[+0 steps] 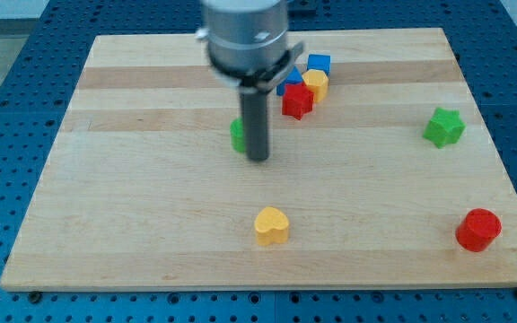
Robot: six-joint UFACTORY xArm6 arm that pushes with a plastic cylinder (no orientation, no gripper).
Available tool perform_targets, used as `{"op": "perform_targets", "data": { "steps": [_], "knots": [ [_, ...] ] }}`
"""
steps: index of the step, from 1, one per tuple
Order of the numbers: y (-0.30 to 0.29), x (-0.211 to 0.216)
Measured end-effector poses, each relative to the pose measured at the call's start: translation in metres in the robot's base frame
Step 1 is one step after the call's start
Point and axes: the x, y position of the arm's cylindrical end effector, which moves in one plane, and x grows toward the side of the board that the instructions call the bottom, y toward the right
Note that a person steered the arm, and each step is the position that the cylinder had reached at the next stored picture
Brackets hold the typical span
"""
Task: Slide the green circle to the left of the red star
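The wooden board (151, 233), one of it, fills most of the view and rests on a blue perforated table (7, 99). Over it hangs the grey arm housing (245, 36), blurred, with the single dark rod coming straight down from it. My tip (258, 159) sits on the board a little toward the view's left of centre; it is a bare rod end that holds nothing and simply presses down beside a block.

There are eight blocks that I can count. Two are green: the green circle (237, 135), touching the rod's left side just above my tip and mostly hidden behind it, so its round shape is probably right but hard to confirm; and a green star (443, 126) far to the view's right of my tip. Two are red: the red star (297, 100), up and to the right of my tip, near it, and a red cylinder (478, 229) well away toward the view's bottom right. Two are yellow: a yellow heart (272, 225) directly below my tip, well apart, and a yellow block (316, 83) touching the red star's upper right. Two are blue: a blue cube (319, 64) above that yellow block, and a blue block (287, 82) partly hidden by the housing, just above the red star.

The green circle lies to the view's left of the red star, with the rod between them.
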Motion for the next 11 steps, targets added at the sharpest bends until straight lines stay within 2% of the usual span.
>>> {"op": "perform_targets", "data": {
  "steps": [1,2,4,5,7,8,9,10,11],
  "knots": [
    [0.022,-0.045],
    [0.021,-0.032],
    [0.021,0.041],
    [-0.005,0.057],
    [-0.079,0.056],
    [-0.065,0.034],
    [-0.018,-0.019],
    [0.006,-0.049],
    [0.005,-0.048]
  ]
}}
